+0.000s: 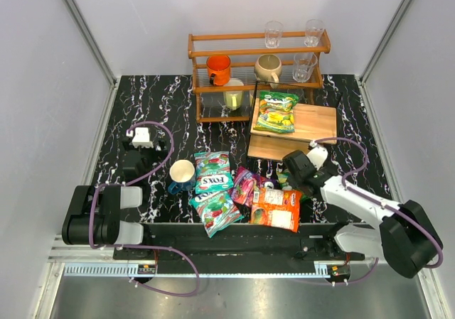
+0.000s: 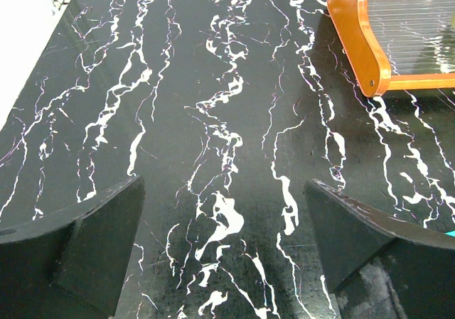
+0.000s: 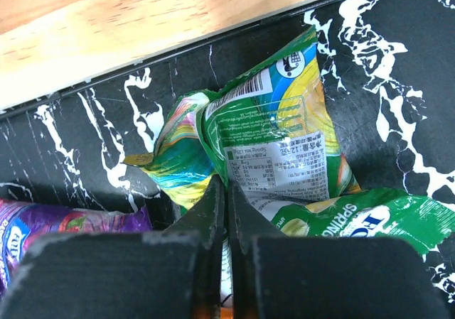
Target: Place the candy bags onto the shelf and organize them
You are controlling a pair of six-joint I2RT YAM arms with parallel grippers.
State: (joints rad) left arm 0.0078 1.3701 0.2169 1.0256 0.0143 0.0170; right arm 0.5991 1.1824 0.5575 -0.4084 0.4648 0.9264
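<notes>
On the right of the table (image 1: 142,99), just before the shelf (image 1: 274,148), a green-yellow candy bag (image 3: 284,141) was gripped around its middle by the clenched right tool (image 3: 226,191), its length pointed toward the shelf, while the left tool (image 2: 224,187), spread open, was seen well apart.

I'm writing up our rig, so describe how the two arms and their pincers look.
The left arm and right arm are chunky black joints with white link sections, each with a looping purple cable. The left pincer and right pincer have matte black, wedge-shaped fingers. No markings are visible.
</notes>
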